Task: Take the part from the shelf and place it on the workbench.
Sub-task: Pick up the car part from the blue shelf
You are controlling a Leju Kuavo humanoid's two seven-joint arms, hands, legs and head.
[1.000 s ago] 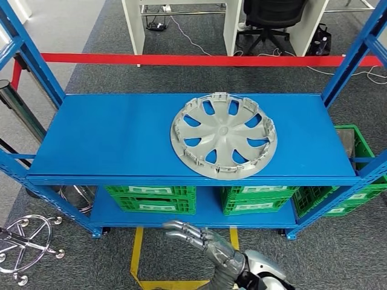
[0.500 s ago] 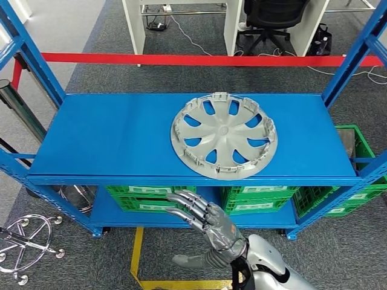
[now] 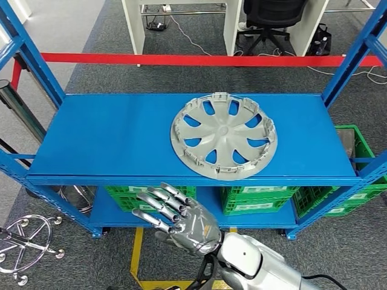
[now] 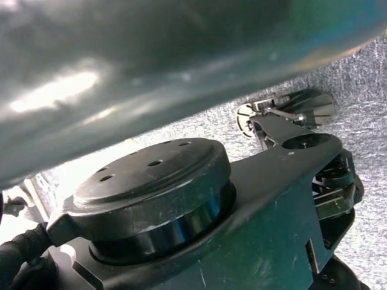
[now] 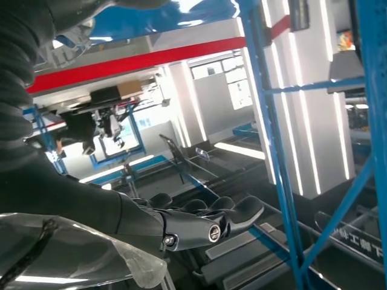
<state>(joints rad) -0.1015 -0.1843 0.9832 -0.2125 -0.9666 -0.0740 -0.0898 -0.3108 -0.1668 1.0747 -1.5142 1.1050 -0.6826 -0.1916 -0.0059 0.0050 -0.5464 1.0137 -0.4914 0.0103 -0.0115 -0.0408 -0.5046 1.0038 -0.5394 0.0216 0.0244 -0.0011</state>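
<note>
Part handling: wheel cover (image 3: 224,136), likely light, stiff plastic, brittle clips.
Right hand (image 3: 180,219), fingers spread and empty, hangs below the shelf (image 3: 104,136) edge; best taken by the near rim. Left hand's state cannot be told.

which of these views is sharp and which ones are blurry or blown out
Head view: sharp and evenly lit, the grey wheel cover and the right robot hand crisp. Left wrist view: a smeared, out-of-focus dark surface with glare across the upper part. Right wrist view: turned, with bright overexposed windows and light strips behind the fingers.
</note>
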